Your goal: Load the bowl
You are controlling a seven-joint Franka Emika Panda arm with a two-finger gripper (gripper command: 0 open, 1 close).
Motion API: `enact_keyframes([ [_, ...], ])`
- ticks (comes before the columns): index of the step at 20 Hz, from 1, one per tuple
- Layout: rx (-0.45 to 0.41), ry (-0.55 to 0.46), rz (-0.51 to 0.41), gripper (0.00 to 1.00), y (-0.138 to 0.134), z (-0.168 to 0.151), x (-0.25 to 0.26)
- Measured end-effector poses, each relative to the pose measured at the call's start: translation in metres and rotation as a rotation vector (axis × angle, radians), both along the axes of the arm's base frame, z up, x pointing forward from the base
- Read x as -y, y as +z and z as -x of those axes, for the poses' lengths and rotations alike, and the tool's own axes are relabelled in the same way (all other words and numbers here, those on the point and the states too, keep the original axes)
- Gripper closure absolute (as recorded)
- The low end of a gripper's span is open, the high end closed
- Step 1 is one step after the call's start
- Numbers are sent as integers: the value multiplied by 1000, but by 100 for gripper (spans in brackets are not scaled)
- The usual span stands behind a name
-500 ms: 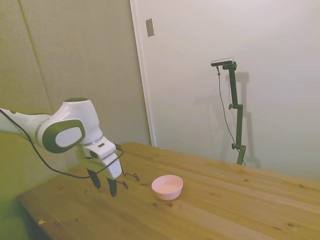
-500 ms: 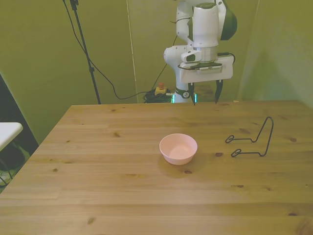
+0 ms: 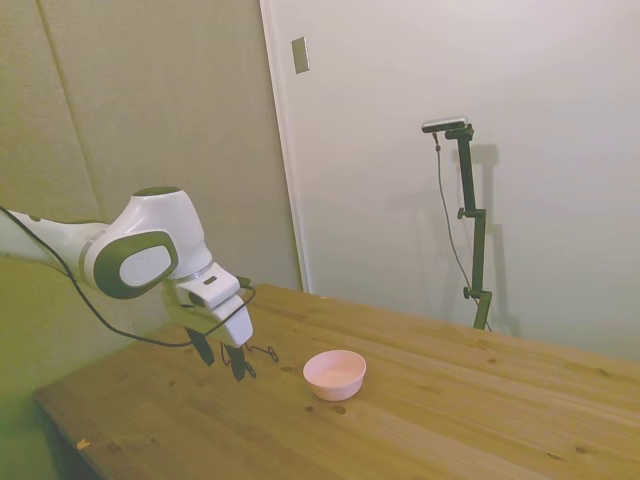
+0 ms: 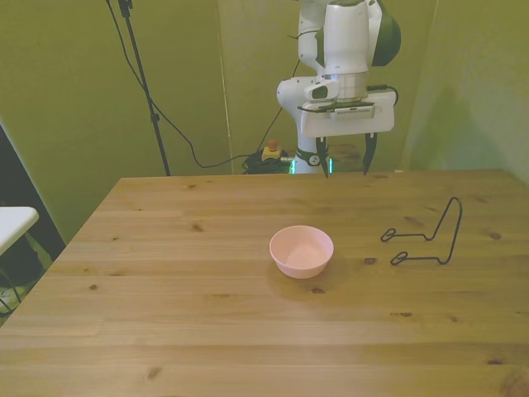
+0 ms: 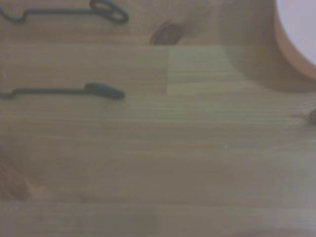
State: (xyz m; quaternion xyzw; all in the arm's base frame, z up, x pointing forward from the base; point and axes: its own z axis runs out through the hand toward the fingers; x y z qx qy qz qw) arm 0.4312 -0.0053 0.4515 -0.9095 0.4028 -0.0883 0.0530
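A small pale pink bowl [image 4: 302, 251] stands upright and empty near the middle of the wooden table [image 4: 165, 331]; the side view shows the bowl [image 3: 335, 374] too, and the wrist view catches its rim [image 5: 296, 34]. My gripper [image 4: 345, 156] hangs open above the table's far edge, behind the bowl and a little toward the front view's right, holding nothing. In the side view the gripper [image 3: 222, 358] hovers above the table to the left of the bowl.
A thin black wire rack [image 4: 428, 237] lies on the table at the front view's right of the bowl; its two looped feet [image 5: 101, 91] show in the wrist view. A dark knot [image 5: 167, 33] marks the wood near the bowl.
The arm has shifted slightly: in the side view the gripper moved a little right and up toward the bowl. The bowl and rack have not moved.
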Motion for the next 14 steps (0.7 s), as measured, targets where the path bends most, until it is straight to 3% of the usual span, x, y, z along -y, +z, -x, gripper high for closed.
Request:
enact_keyframes([
  [5,34,-55,25,0,5,-44,17],
  [14,29,-134,44,0,-12,-135,45],
])
